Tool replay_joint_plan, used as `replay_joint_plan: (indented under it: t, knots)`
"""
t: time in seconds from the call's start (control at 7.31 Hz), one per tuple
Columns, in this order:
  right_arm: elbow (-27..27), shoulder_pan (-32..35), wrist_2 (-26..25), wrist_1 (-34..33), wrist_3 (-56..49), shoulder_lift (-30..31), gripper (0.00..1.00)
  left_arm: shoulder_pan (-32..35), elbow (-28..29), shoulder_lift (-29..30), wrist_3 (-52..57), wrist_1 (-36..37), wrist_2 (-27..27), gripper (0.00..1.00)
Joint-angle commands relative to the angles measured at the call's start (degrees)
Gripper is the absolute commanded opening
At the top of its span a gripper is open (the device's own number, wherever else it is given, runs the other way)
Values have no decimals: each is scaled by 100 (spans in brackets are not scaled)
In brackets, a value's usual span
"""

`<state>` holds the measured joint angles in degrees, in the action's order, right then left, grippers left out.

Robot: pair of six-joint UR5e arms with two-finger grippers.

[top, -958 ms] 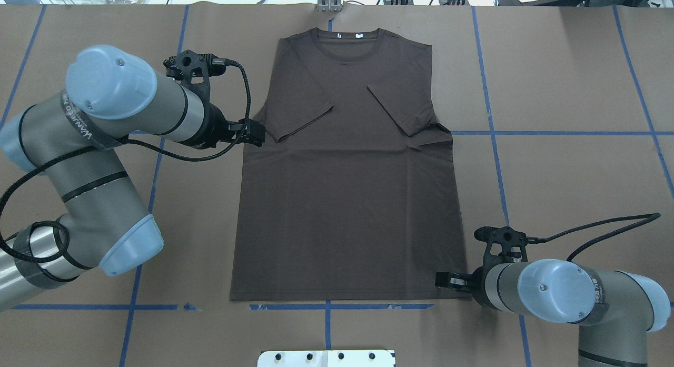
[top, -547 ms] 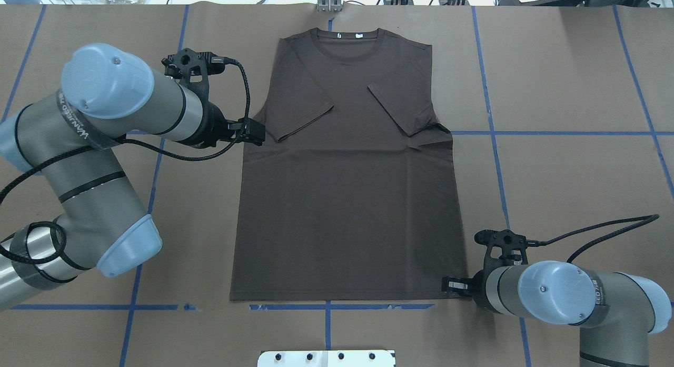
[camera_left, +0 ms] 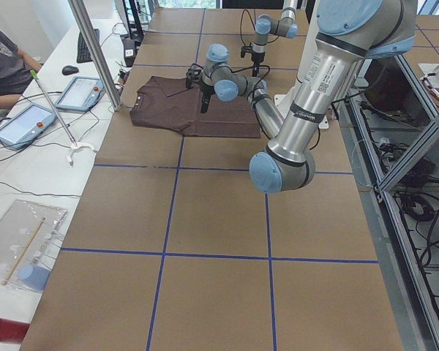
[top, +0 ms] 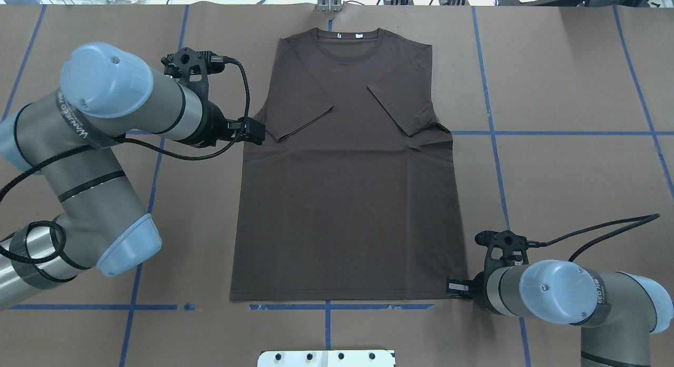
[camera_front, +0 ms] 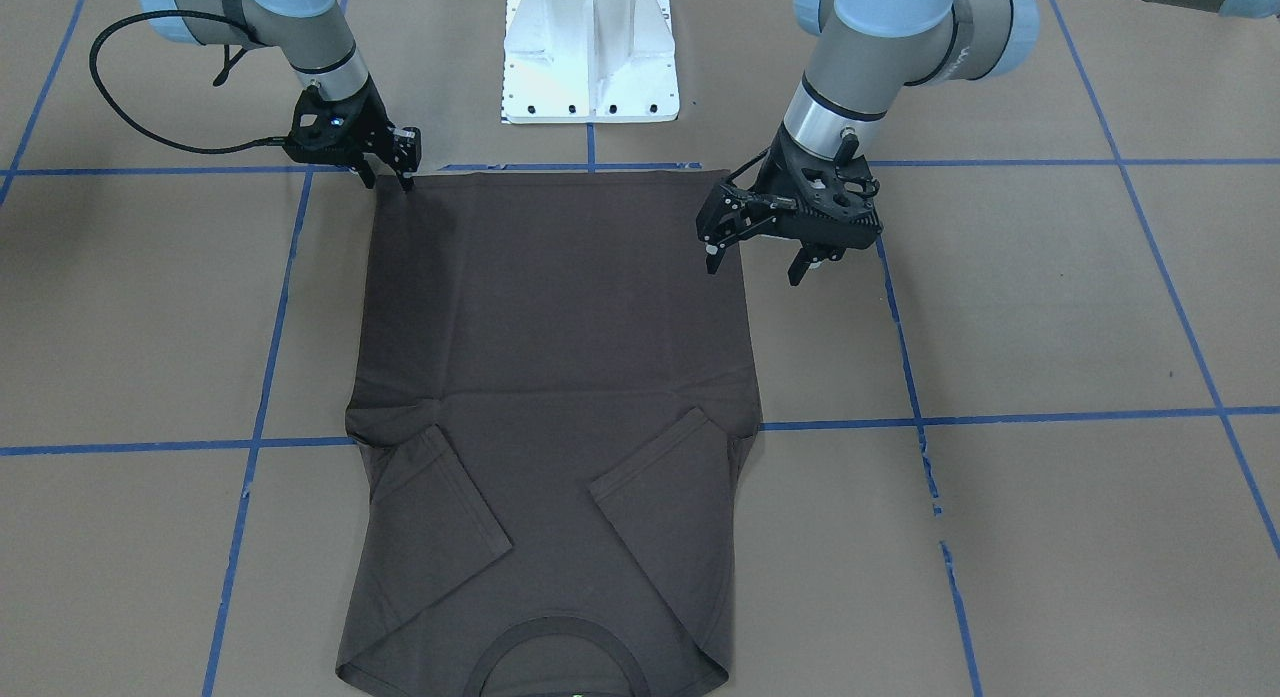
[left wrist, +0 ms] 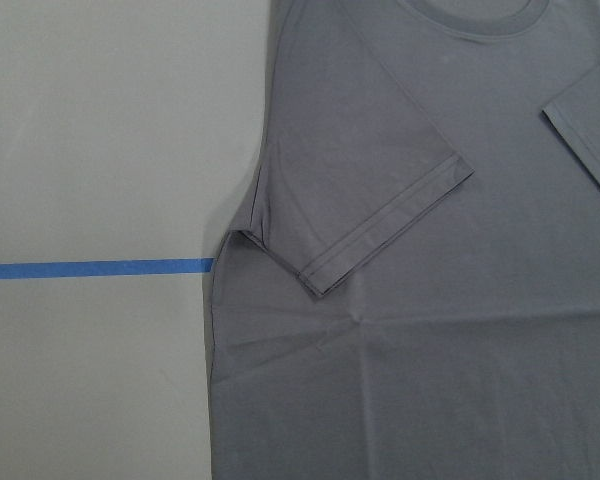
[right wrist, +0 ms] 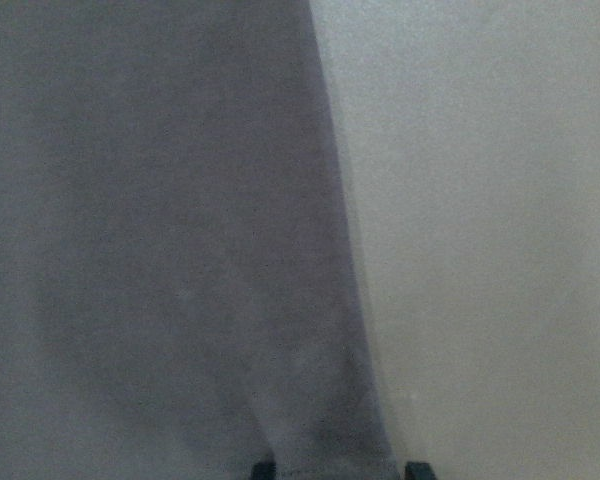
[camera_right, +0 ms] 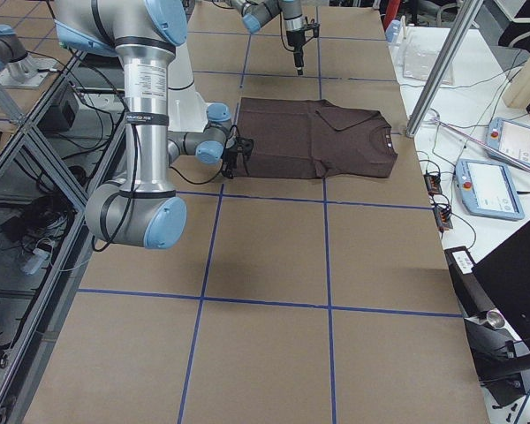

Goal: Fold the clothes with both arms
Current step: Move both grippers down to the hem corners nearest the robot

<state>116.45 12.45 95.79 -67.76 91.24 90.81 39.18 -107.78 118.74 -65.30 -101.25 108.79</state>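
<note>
The dark grey-brown T-shirt [top: 347,198] lies flat on the brown table, collar at the far edge and both sleeves folded inward; it also shows in the front view [camera_front: 550,327]. My left gripper [top: 257,131] hovers open above the shirt's left side edge near the armpit [camera_front: 755,262]. The left wrist view shows the folded sleeve [left wrist: 380,210] below it. My right gripper [top: 454,288] is half open, closing, and low at the hem's near right corner [camera_front: 390,180]. In the right wrist view the shirt's side edge [right wrist: 160,250] runs between its two fingertips.
The white pedestal base [camera_front: 590,57] stands at the near table edge behind the hem. Blue tape lines [top: 553,132] cross the brown table cover. A metal post [top: 329,1] stands beyond the collar. Tablets [camera_right: 490,185] and a seated operator [camera_left: 7,58] are past the table's far side.
My right gripper has barely moved but has begun to close at the hem's corner. The left arm has barely moved. The shirt is unchanged.
</note>
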Motion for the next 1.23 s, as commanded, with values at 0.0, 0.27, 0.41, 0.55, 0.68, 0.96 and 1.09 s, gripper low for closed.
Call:
replay_joint_plan:
  t: [0.0, 0.27, 0.41, 0.55, 0.68, 0.96, 1.09]
  knots:
    - [88, 20, 98, 0, -1, 7, 3, 2, -6, 0, 0, 0, 2, 100]
    - [123, 11, 107, 0, -1, 16, 1, 2, -15, 0, -9, 0, 2, 100]
    - [219, 20, 107, 0, -1, 16, 0, 2, -23, -17, -17, 0, 2, 100]
    - [324, 11, 63, 8, 8, -1, 0, -33, -41, -104, -165, -9, 11, 100]
    - [482, 11, -7, 8, 52, -28, 0, -181, -67, -305, -689, -17, 81, 100]
    - [562, 152, 45, 17, 105, -72, 0, -1119, -565, -849, -1972, -17, 55, 100]
    - [571, 169, 28, 35, 105, -89, 0, -1724, -742, -1070, -2526, 0, -302, 100]
